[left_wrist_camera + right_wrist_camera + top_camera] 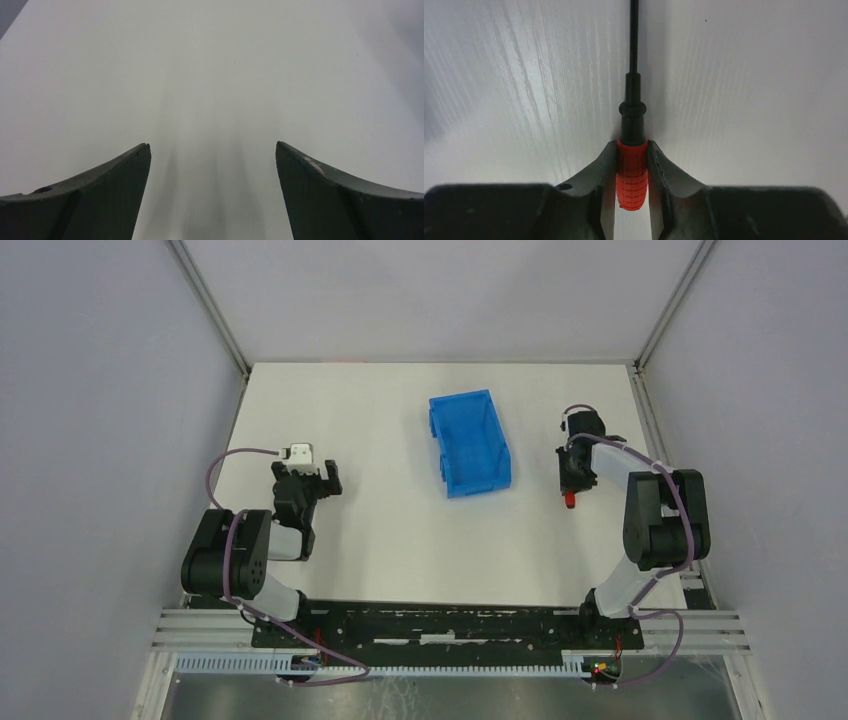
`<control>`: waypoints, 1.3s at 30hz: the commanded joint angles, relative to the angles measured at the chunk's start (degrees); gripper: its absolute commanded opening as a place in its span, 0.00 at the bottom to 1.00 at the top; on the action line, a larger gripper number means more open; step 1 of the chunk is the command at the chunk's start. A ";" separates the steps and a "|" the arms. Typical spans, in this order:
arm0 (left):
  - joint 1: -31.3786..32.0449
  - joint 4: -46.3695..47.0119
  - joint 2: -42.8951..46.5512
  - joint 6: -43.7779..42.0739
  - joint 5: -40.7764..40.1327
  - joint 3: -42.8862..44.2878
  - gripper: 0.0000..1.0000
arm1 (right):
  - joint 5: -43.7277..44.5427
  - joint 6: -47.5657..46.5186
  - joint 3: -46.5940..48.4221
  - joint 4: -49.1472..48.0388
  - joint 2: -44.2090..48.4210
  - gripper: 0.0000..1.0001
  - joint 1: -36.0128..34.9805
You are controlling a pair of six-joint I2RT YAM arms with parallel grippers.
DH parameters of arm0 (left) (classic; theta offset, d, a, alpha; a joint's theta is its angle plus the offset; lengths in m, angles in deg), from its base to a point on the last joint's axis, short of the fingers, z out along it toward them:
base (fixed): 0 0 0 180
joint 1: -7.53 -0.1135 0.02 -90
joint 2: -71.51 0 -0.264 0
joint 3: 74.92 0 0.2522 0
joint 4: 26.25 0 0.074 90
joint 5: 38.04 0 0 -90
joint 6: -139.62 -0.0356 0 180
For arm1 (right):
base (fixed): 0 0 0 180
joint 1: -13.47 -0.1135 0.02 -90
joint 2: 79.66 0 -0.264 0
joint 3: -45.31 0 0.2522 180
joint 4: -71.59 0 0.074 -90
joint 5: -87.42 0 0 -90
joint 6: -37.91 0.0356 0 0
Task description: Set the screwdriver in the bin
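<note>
The screwdriver [632,172] has a short red ribbed handle and a thin black shaft that runs up out of the right wrist view. My right gripper [632,150] is shut on the red handle, both fingers pressed against its sides, low at the white table. From above, the red handle end [569,500] peeks out below the right gripper [574,478]. The blue bin [469,442] stands empty left of that gripper, apart from it. My left gripper [212,147] is open over bare table, nothing between its fingers.
White table [380,540] bounded by grey enclosure walls on three sides. The left arm [300,485] rests at the table's left side, far from the bin. An aluminium rail with the arm bases [450,625] runs along the near edge.
</note>
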 commanded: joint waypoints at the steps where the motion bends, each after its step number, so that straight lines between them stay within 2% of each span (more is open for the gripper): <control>1: -0.42 2.85 -0.08 0.94 0.03 0.83 1.00 | 2.63 -0.83 3.04 0.51 -3.10 0.11 0.38; 2: -0.43 2.81 -0.08 0.94 0.02 0.83 1.00 | 2.17 -1.10 5.30 3.38 -3.32 0.00 0.30; 9: -0.42 2.84 -0.08 0.94 0.04 0.83 1.00 | 1.17 -2.52 30.13 28.28 -0.15 0.00 0.34; 12: -0.42 2.84 -0.08 0.94 0.05 0.83 1.00 | 1.59 -1.38 38.04 33.12 1.05 0.00 0.25; 16: -0.42 2.85 -0.09 0.94 0.02 0.83 1.00 | 0.08 1.56 42.01 33.55 2.67 0.00 -0.91; 18: -0.44 2.85 -0.08 0.94 0.10 0.83 1.00 | -0.12 2.72 44.00 32.72 2.38 0.00 -3.77; 23: -0.46 2.85 -0.11 0.94 0.04 0.83 1.00 | 0.10 5.93 51.02 27.75 -1.92 0.00 -19.95; 27: -0.42 2.83 -0.13 0.94 0.06 0.83 1.00 | -0.07 5.78 55.30 24.71 -8.00 0.00 -27.76; 32: -0.42 2.85 -0.08 0.94 0.06 0.83 1.00 | 1.85 4.62 53.27 20.86 -13.86 0.00 -30.23; 39: -0.42 2.85 -0.06 0.94 0.03 0.83 1.00 | 4.35 3.05 43.05 13.36 -20.06 0.00 -31.89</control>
